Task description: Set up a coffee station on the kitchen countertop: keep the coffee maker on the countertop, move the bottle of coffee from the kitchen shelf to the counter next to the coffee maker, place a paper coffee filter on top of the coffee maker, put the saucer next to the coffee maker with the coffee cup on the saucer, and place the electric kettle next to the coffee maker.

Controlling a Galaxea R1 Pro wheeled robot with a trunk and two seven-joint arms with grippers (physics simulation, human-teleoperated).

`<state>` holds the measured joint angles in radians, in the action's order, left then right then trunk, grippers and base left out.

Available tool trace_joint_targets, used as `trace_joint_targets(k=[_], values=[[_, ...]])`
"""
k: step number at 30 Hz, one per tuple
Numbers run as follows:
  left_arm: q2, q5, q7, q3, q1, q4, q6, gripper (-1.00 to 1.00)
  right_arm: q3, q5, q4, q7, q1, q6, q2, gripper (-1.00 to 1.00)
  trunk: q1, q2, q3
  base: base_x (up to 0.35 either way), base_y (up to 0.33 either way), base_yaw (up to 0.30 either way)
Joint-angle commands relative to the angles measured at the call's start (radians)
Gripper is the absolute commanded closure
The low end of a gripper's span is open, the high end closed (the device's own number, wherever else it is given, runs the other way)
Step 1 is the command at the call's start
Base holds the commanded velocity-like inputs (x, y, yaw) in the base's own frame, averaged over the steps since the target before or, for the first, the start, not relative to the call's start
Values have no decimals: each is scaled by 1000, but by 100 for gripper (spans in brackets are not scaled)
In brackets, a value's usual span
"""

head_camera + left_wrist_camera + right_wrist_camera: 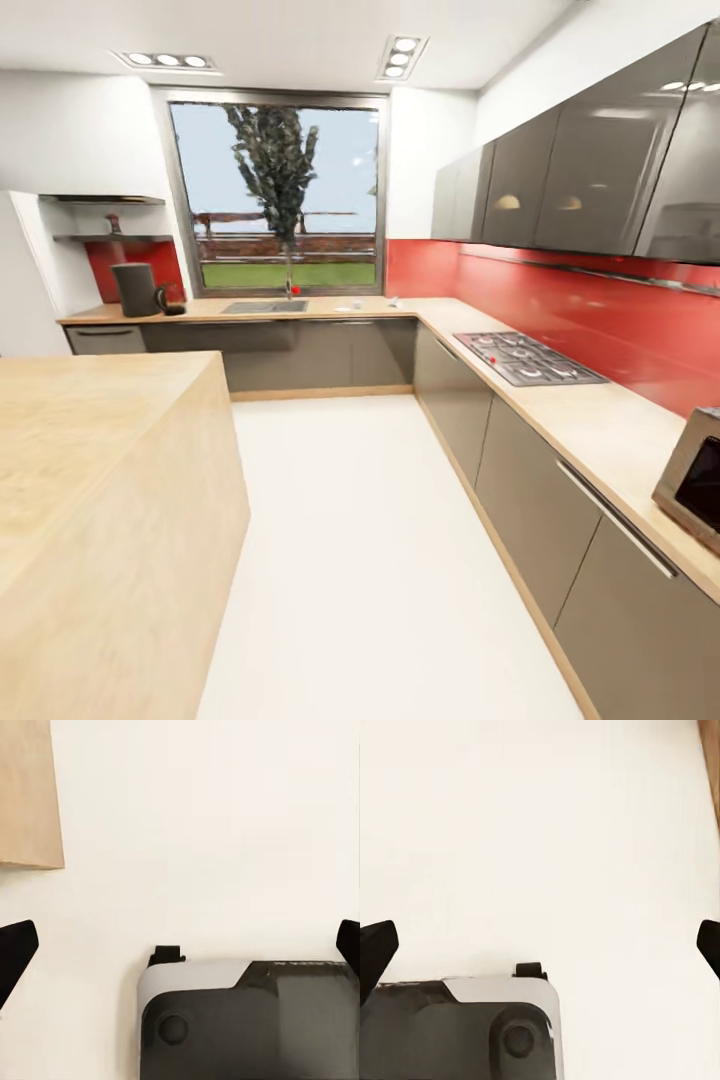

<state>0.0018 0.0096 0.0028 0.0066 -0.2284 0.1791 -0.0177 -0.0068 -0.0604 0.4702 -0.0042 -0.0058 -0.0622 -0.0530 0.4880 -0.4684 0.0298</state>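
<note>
Head view: we see coffee maker (136,289) on countertop (340,309) far-left corner, kettle (172,303) beside it, kitchen shelf (112,238) above. Left gripper (180,945) and right gripper (540,945) both spread wide, empty, over floor (370,540). We judge risk: base clipping island bar (110,500) on approach.

White floor (380,540) open between island bar (100,480) and right cabinets (560,520).
</note>
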Motion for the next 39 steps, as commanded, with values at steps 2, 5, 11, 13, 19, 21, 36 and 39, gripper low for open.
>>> trace_joint_targets(k=[2, 5, 11, 13, 19, 21, 36, 39], values=[[0, 2, 0, 2, -50, 1, -2, -100, 1, -7, 70, 0, 0, -4, 0, -100, -7, 12, -3, 0, 0, -299], [1, 3, 0, 2, -96, 2, -3, -100, 0, -7, 137, 0, 0, -5, -1, -100, -19, 33, -11, 0, 0, -270], [35, 43, -15, 61, -149, 1, -7, -100, -1, -6, 207, 0, 0, -6, -1, -100, -38, 68, -26, 0, 0, -86], [50, 56, -16, 81, -144, 0, -9, -100, -1, -5, 206, -1, 0, -6, -1, -100, -38, 68, -26, 0, 0, -7], [58, 57, -15, 86, -137, -1, -80, -100, -1, -7, 214, -2, 0, -8, -1, -100, -38, 68, -26, 6, 0, -1], [59, 51, -9, 86, -135, -3, -121, -100, 0, -4, 212, 2, 0, -7, -1, -100, -38, 68, -26, 223, 0, 0], [59, 46, -5, 81, -135, -16, -148, -100, 1, -2, 204, 0, 0, -6, -1, -100, -38, 68, -26, 329, 0, 0], [60, 46, -4, 81, -135, -16, -149, -100, 2, -2, 203, 0, 0, -6, -1, -100, -38, 68, -26, 337, 0, 0]])
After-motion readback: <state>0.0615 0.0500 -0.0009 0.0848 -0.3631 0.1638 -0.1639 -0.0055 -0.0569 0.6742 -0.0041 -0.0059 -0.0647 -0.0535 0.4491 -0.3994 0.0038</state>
